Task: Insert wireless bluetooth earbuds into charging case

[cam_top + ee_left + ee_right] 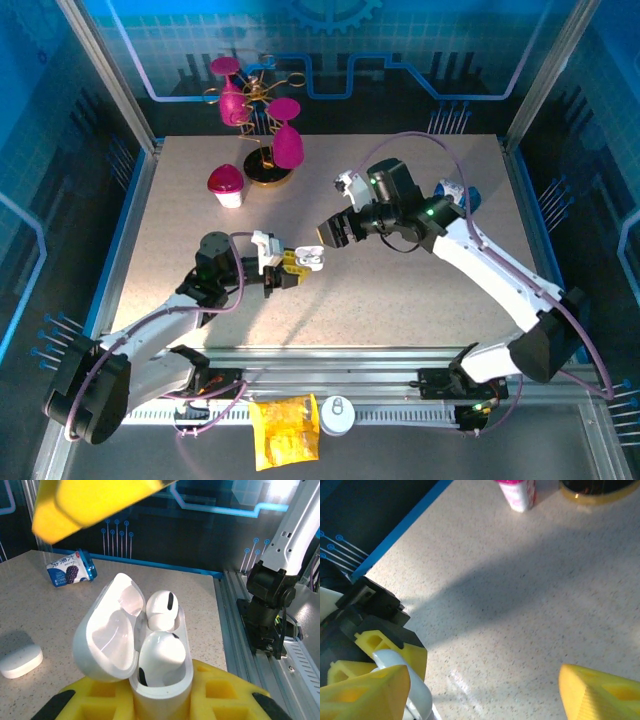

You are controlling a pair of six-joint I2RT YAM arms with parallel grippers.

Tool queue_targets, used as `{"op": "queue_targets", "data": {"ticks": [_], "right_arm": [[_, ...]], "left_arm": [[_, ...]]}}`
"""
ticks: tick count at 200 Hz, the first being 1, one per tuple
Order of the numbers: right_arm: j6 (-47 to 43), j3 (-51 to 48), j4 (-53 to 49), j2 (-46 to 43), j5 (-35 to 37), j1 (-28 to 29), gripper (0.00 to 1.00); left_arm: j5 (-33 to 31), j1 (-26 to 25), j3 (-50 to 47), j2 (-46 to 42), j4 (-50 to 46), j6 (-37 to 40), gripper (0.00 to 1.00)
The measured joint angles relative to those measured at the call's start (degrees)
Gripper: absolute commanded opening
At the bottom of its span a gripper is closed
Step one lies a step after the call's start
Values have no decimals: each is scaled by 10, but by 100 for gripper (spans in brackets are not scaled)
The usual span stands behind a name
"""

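Left gripper (292, 268) clamped on the charging case (161, 694), yellow pads squeezing its lower body from both sides and holding it off the table (420, 300) at mid-field. Case stands roughly upright in the grip, mouth up, lid (107, 635) swung open to the left in the left wrist view. Both earbuds (162, 609) appear seated in their wells: rounded heads up, stems hidden down inside, so their long axes run with the case's own upright axis. Right gripper (330, 235) hangs just above and beside the case mouth, fingertips (365, 687) spread well apart with nothing between them; the case lies under its left-hand finger in the right wrist view, not centred in the gap. Right arm is the free one near the lid; left is occupied as holder. Judgement: insertion looks done or nearly so, with lid closure probably remaining. That would turn on approaching the lid from its open side and pushing it over toward the buds. Risk: a bud not fully seated could block the lid.
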Motion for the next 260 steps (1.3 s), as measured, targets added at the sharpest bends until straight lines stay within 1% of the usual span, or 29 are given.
{"op": "queue_targets", "data": {"ticks": [36,90,128,170,200,206,217,234,260], "right_arm": [[1,26,-56,39,-34,-6,78],[-30,27,-84,41,-56,-6,78],[-62,27,-92,29,-70,-5,79],[-99,26,-118,10,-77,21,79],[-118,-6,-97,-21,-82,22,79],[-125,-17,-92,-32,-85,24,77],[-141,-31,-80,-48,-91,31,72],[-166,-53,-58,-70,-97,46,69],[-197,-82,-23,-83,-109,55,59]], "left_arm": [[2,-2,0,0,0,10,13],[9,-5,0,0,-1,11,13],[9,-5,0,2,1,9,13],[8,-5,0,6,21,-2,13],[12,-5,0,12,23,-11,13],[15,-5,2,14,23,-16,13],[24,-5,5,19,24,-23,13],[37,-5,11,25,28,-40,13],[62,-5,26,29,38,-65,13]]}}
